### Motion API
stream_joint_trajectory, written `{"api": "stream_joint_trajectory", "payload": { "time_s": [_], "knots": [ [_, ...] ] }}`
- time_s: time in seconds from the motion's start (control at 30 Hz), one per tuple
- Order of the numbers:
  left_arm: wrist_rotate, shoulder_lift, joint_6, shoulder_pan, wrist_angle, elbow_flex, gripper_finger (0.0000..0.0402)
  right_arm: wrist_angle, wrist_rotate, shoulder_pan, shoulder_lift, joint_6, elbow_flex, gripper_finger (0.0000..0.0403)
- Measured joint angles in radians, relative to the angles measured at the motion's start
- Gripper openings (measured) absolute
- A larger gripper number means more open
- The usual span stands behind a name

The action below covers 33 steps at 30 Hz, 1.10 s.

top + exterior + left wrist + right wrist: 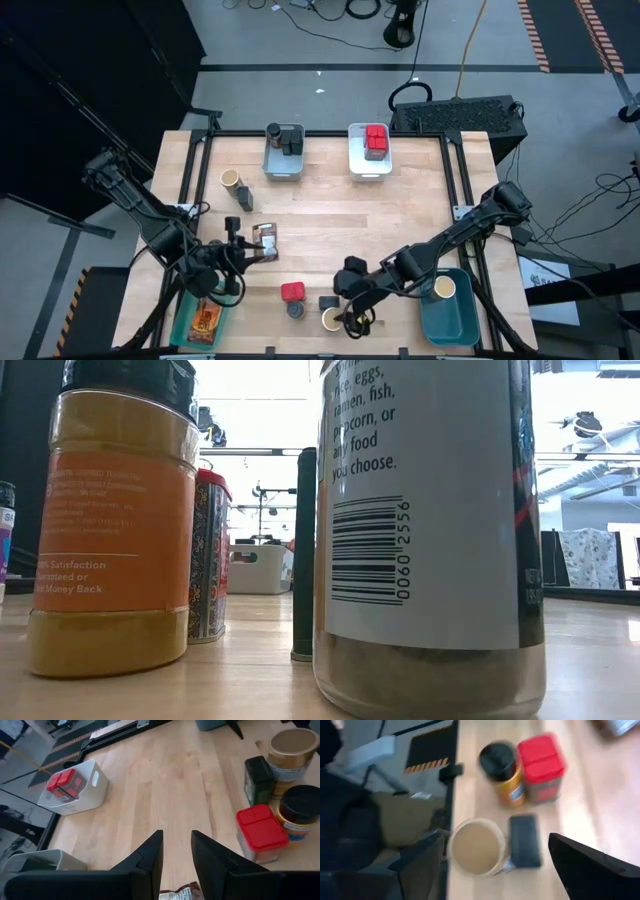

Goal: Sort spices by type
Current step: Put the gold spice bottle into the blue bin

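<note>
Tan-topped jar (476, 846) sits on the table below wide-spread fingers of right gripper (500, 857).

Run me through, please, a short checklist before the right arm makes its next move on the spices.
1. Right hand open: ok, fingers spread wide.
2. Tan-topped jar between those fingers: not yet, it stands below them, upright.
3. Nothing else in the grip path: not ok, the dark tin stands right beside the jar, also below the fingers.
4. Blue bin has room: ok, it holds only a second jar.
5. Left hand out of the way: ok, it is over the table's left side by the packet.
</note>
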Motion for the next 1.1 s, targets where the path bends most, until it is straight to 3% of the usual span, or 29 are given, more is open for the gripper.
{"api": "stream_joint_trajectory", "payload": {
  "time_s": [0.17,0.27,0.5,0.7,0.83,1.1],
  "knots": [
    [-0.060,0.000,0.003,0.000,0.001,0.000,0.0102,0.069,0.157,0.005,0.000,-0.181,0.000,0.0345],
    [-0.069,0.000,0.002,0.000,0.001,0.000,0.0102,0.095,0.195,0.024,0.000,-0.274,0.000,0.0345],
    [-0.049,0.000,-0.048,0.000,0.003,0.001,0.0102,-0.019,0.286,0.106,0.000,-0.282,0.073,0.0340],
    [0.217,0.000,-0.093,0.000,0.011,0.023,0.0102,-0.155,0.434,0.206,-0.002,-0.173,0.157,0.0338],
    [0.342,0.004,-0.181,0.000,-0.025,0.024,0.0095,-0.214,0.447,0.230,-0.002,0.011,0.177,0.0338],
    [0.622,0.138,-0.265,0.003,-0.109,0.025,0.0008,-0.241,0.447,0.240,-0.002,0.124,0.177,0.0338]
  ]
}}
